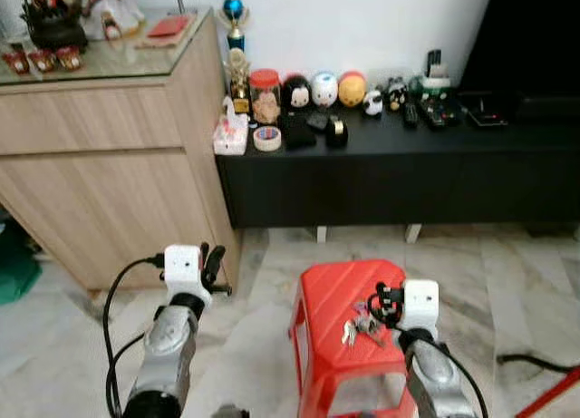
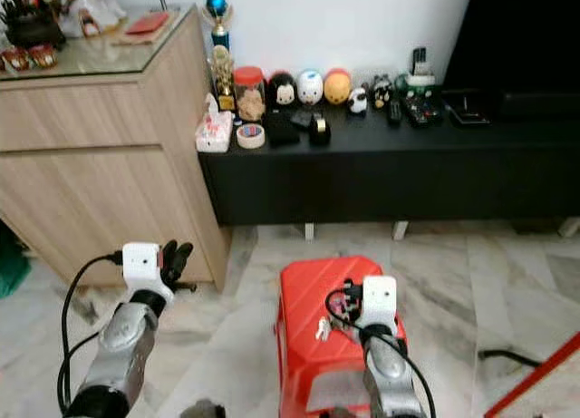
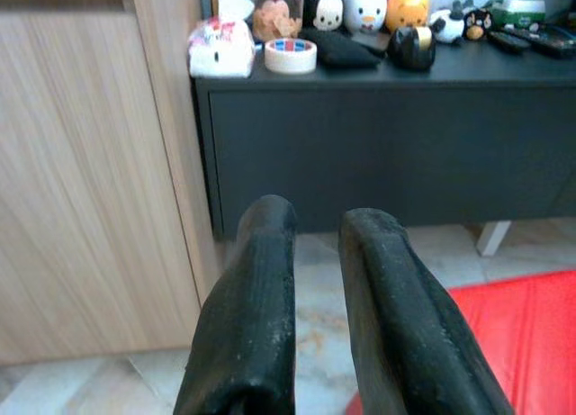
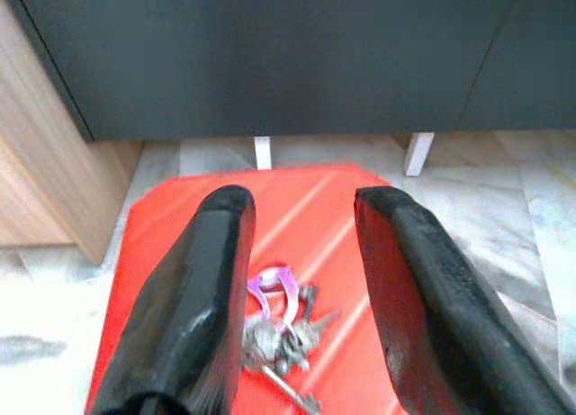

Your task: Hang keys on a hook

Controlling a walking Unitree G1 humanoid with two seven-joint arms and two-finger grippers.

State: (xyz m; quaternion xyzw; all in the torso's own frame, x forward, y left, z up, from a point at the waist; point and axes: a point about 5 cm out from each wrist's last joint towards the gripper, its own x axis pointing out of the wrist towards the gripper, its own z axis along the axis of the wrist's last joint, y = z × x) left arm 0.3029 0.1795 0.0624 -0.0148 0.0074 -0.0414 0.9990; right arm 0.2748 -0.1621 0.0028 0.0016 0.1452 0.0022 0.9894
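A bunch of silver keys (image 1: 361,328) with a purple tag lies on top of a red plastic stool (image 1: 337,291). My right gripper (image 4: 301,226) hovers just above the keys (image 4: 279,334), open, its two black fingers (image 4: 193,289) on either side of them and not touching. My left gripper (image 3: 315,244) is raised over the floor left of the stool, fingers a little apart and holding nothing. It points toward the black cabinet.
A low black cabinet (image 1: 399,169) runs along the wall, topped with toy figures, a tape roll (image 1: 266,139) and remotes. A tall wooden sideboard (image 1: 109,155) stands at the left. Marble floor lies around the stool; a cable (image 1: 530,359) trails at the right.
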